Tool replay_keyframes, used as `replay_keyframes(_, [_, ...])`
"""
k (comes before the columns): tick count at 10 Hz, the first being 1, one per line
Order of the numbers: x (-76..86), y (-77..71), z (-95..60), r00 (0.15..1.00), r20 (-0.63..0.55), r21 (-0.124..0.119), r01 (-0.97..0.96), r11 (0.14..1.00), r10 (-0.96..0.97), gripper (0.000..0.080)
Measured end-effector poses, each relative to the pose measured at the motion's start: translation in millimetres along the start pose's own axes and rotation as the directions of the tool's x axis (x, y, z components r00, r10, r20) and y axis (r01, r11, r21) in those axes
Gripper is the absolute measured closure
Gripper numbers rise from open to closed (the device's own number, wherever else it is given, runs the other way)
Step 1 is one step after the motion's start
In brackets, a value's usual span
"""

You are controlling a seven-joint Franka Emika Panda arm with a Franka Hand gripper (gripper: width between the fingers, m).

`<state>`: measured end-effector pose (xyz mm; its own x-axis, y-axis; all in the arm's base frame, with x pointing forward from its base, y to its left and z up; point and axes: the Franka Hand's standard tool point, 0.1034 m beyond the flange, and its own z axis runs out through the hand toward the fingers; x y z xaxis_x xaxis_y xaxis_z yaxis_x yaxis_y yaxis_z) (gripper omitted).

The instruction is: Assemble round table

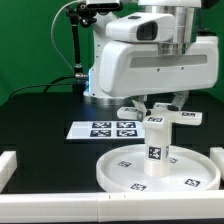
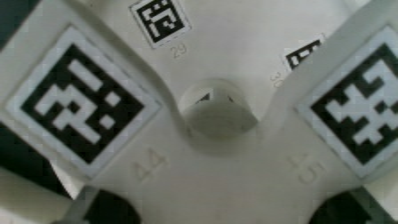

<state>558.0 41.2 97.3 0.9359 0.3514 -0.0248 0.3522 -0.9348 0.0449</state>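
The large rimmed disc (image 1: 130,172) lies flat on the black table at the front of the exterior view's right. The short cylinder leg (image 1: 155,150) stands upright in its centre. The cross-shaped foot (image 1: 163,118) sits level on top of the leg. My gripper (image 1: 157,108) comes straight down onto the foot. In the wrist view the foot (image 2: 217,115) fills the picture, with tags on its arms. My gripper (image 2: 222,205) has the hub of the foot between its dark fingertips (image 2: 107,205), which touch that hub's sides.
The marker board (image 1: 105,128) lies flat on the table behind the disc, toward the exterior view's left. White rails border the table at the front (image 1: 60,207) and at the right (image 1: 216,155). A black stand (image 1: 78,45) rises at the back.
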Motion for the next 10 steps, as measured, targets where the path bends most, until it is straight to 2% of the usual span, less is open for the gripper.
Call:
replay_keyframes(3, [0.8,-1.7,-0.4,0.982,-0.001,0.003,-0.187,0.982,0.187,0.0351])
replay_keyframes(6, [0.9,-1.7,-0.4,0.926,0.001,0.012,-0.377,0.926,0.377,0.0351])
replay_keyframes(8, [-4.4,-3.4,0.5,0.787,0.002,0.033,-0.617,0.787,0.617,0.0351])
replay_keyframes(10, [-5.4,-4.3,0.1,0.622,0.014,0.037,-0.783,0.621,0.783,0.0351])
